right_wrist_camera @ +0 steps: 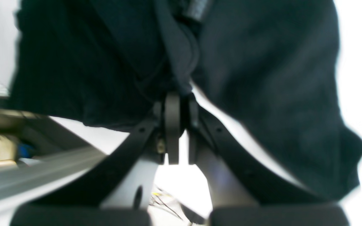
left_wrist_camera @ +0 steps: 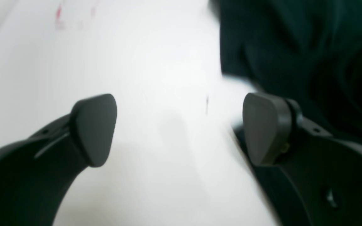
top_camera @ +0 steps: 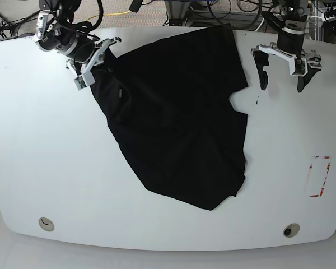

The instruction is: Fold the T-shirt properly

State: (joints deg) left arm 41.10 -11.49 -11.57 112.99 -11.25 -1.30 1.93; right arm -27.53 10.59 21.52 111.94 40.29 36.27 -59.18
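The T-shirt (top_camera: 182, 123) lies spread but crumpled on the white table (top_camera: 39, 162), black side up, no print showing, running from the far edge down toward the near-middle, w/ creases fanning out around its centre. Right gripper (right_wrist_camera: 177, 125), at far left of the base view, is pinched closed on a bunched edge of the shirt near what looks like the collar; cloth hangs in soft folds either side of the jaws. Left gripper (left_wrist_camera: 181, 128), far right, is spread wide w/ nothing between its pads (left_wrist_camera: 94, 128), hovering over bare table just beside the shirt's right edge. Judging by the drape, the fabric is light, limp and not fragile; it'll sag and bunch rather than hold shape, and a single layer could slip from a loose pinch. Best holds are prob the hems, shoulder seams or sleeve edges, both arms taking matching corners so it pulls flat
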